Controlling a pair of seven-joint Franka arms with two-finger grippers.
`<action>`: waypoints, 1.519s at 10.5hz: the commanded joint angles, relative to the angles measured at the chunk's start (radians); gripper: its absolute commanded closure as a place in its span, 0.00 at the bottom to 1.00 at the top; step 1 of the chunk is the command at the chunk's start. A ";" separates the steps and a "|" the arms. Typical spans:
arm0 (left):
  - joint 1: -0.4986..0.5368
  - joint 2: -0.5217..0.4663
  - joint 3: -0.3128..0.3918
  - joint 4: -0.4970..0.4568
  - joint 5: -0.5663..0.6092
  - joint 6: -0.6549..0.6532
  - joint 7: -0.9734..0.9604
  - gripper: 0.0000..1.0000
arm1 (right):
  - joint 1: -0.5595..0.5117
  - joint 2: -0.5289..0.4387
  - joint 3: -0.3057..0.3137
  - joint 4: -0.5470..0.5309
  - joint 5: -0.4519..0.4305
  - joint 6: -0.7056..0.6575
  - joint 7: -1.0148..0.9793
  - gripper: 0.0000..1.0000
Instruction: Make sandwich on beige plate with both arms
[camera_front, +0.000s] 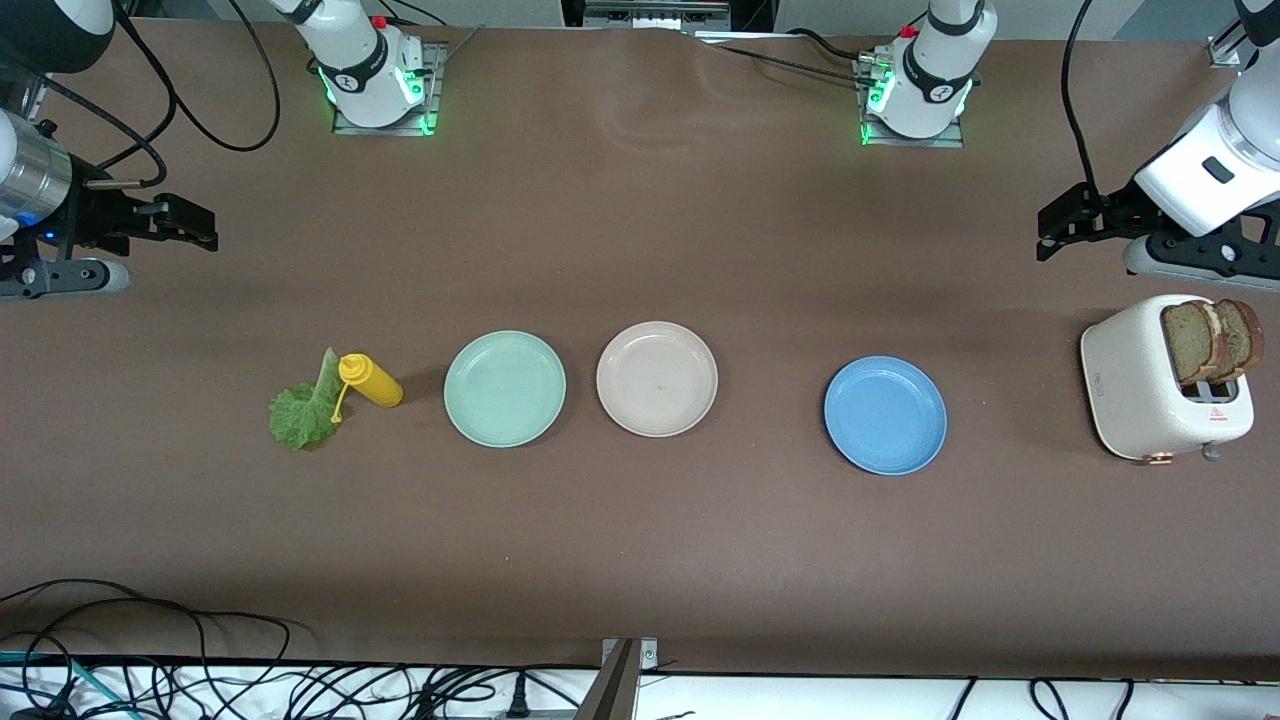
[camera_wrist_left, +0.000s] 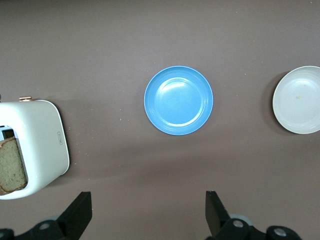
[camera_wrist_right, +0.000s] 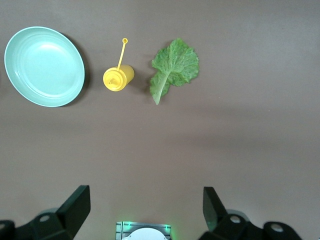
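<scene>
The beige plate (camera_front: 657, 379) lies bare at the table's middle and shows at the edge of the left wrist view (camera_wrist_left: 298, 100). Two brown toast slices (camera_front: 1212, 342) stand in a white toaster (camera_front: 1150, 380) at the left arm's end; one slice shows in the left wrist view (camera_wrist_left: 12, 165). A green lettuce leaf (camera_front: 300, 410) lies flat toward the right arm's end and shows in the right wrist view (camera_wrist_right: 175, 67). My left gripper (camera_front: 1052, 225) (camera_wrist_left: 148, 215) is open and empty, up over bare table near the toaster. My right gripper (camera_front: 203, 226) (camera_wrist_right: 146, 212) is open and empty, up over the right arm's end.
A yellow squeeze bottle (camera_front: 370, 381) stands upright, near the lettuce. A mint-green plate (camera_front: 505, 388) sits beside the beige plate. A blue plate (camera_front: 885, 414) sits between the beige plate and the toaster. Cables run along the table's front edge.
</scene>
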 joint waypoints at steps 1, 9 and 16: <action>0.001 0.001 -0.002 0.020 -0.029 -0.020 -0.008 0.00 | -0.004 -0.059 -0.006 -0.051 -0.002 0.052 -0.010 0.00; -0.008 -0.001 -0.004 0.025 -0.021 -0.023 -0.004 0.00 | -0.005 -0.158 -0.029 -0.187 0.000 0.162 -0.017 0.00; -0.011 0.001 -0.004 0.032 -0.021 -0.026 -0.004 0.00 | -0.005 -0.144 -0.032 -0.182 0.000 0.153 -0.018 0.00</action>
